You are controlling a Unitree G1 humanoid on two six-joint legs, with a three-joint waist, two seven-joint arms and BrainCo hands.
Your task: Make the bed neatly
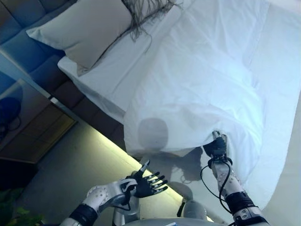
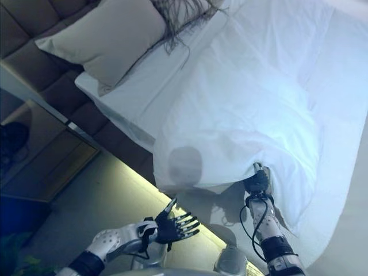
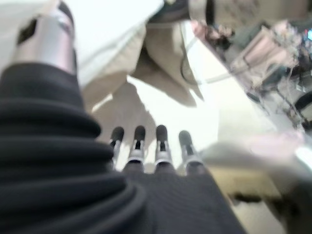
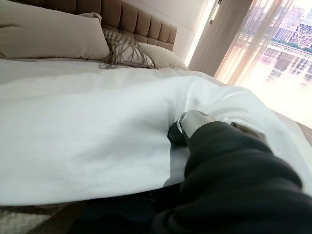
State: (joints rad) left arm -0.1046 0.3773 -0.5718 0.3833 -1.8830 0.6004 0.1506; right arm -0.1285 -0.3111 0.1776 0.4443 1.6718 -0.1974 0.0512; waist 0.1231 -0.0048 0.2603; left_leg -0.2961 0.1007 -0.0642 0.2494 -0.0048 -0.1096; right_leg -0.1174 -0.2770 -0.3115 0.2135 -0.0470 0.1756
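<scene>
The right hand (image 1: 217, 145) grips the white duvet's (image 1: 197, 89) edge, fingers closed; the left hand (image 1: 146, 182), at eight o'clock, hangs spread and empty.

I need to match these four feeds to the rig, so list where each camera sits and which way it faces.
Left eye view: on the head, looking down at the white duvet, beige pillow and both arms.
Right eye view: same scene, slightly offset; left robot hand open over the floor.
Left wrist view: along the left robot hand's straight fingers toward the floor.
Right wrist view: low across the bed toward the headboard; right robot hand buried in duvet.
Shared: duvet.
</scene>
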